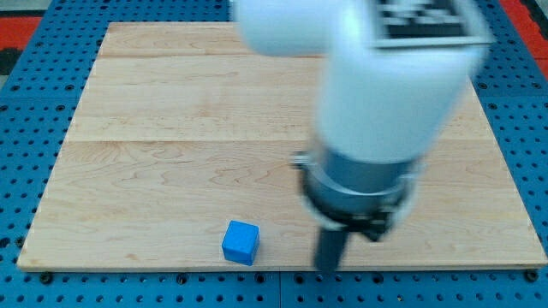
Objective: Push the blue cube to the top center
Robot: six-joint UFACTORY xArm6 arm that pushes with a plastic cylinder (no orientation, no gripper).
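Note:
A blue cube sits on the wooden board near the view's bottom edge, a little left of centre. My tip is at the board's bottom edge, to the right of the cube and slightly lower in the view. A clear gap separates the tip from the cube. The white and grey arm body above the rod hides much of the board's right half.
The board lies on a blue perforated base that shows on all sides. The arm's bulky body looms over the board's centre right and top.

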